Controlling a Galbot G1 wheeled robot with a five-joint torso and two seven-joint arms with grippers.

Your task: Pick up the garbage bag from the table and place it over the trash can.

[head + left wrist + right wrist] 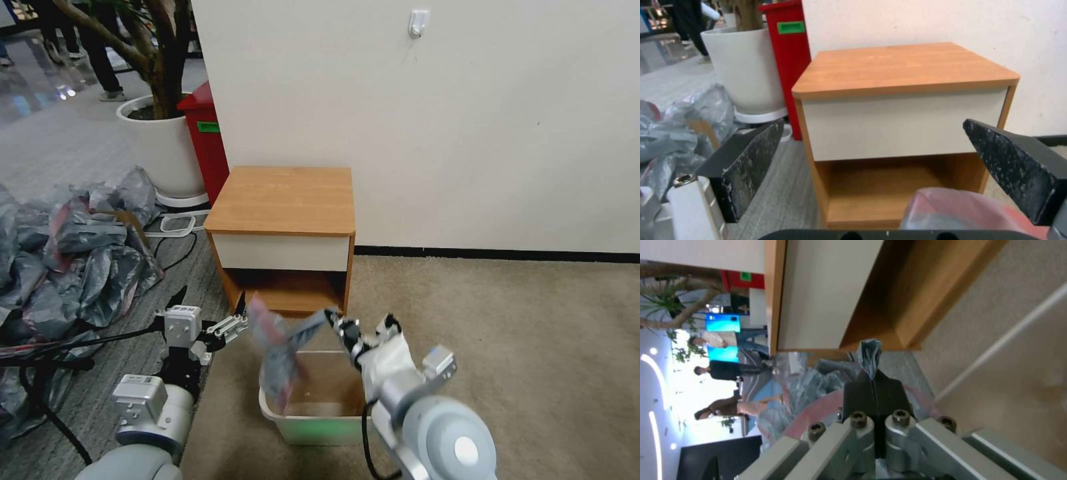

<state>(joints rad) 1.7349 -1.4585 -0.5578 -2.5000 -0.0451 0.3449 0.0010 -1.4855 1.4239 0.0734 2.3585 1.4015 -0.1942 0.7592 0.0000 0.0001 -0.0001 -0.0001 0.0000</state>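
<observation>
The garbage bag (279, 353), thin grey plastic with a pink-red band, hangs over the near-left part of the beige trash can (293, 421), which stands on the floor in front of the table (283, 199). My right gripper (331, 316) is shut on the bag's upper edge; in the right wrist view the black fingers (873, 391) pinch a fold of the garbage bag (869, 353), with the trash can (1022, 380) beside them. To the left of the bag, my left gripper (239, 325) is open. In the left wrist view the left gripper (873, 126) holds nothing, and the garbage bag (951, 210) lies near one finger.
A big heap of grey and pink bags (73, 253) covers the floor at the left, with black cables (40, 373) near my left arm. A white plant pot (163, 147) and a tall red bin (207, 140) stand behind the table. Bare carpet (500, 320) extends to the right.
</observation>
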